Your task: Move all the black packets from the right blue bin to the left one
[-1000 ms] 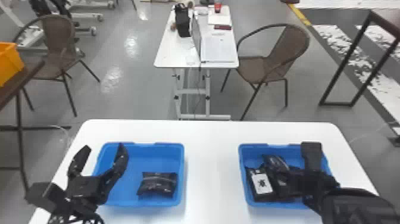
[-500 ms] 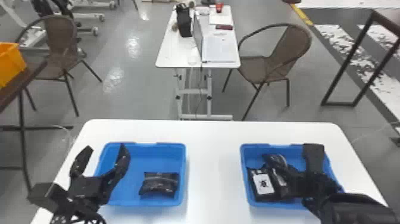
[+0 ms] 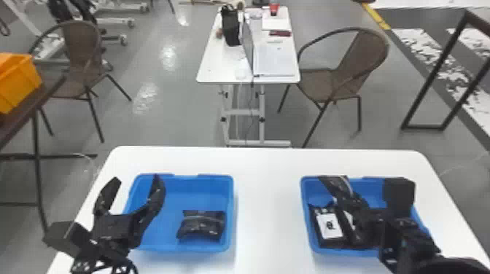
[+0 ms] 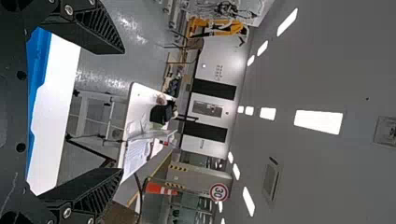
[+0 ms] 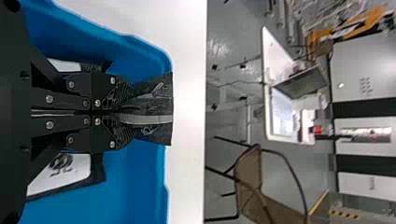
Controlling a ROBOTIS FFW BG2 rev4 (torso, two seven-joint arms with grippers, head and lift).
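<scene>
In the head view my right gripper (image 3: pixel 355 204) is over the right blue bin (image 3: pixel 304 215), holding a black packet (image 3: pixel 333 184) above the bin's far part. The right wrist view has the right gripper (image 5: pixel 114 111) shut on that black packet (image 5: pixel 156 112), which sticks out past the fingertips. Under it, packets with white labels (image 3: pixel 330 226) lie in the right bin. The left blue bin (image 3: pixel 182 249) holds a black packet (image 3: pixel 201 225) at its right side. My left gripper (image 3: pixel 133 182) stands open over that bin's left edge; in the left wrist view the left gripper (image 4: pixel 122 112) has nothing between its fingers.
Both bins stand on a white table (image 3: pixel 268 204) with a strip of tabletop between them. Beyond it are a second table (image 3: pixel 213 69) with a laptop and two brown chairs (image 3: pixel 350 69). An orange crate (image 3: pixel 18 82) stands at the far left.
The right gripper has risen a little from among the packets, and the black packet in it now shows above the bin's far part. The left arm has stayed put.
</scene>
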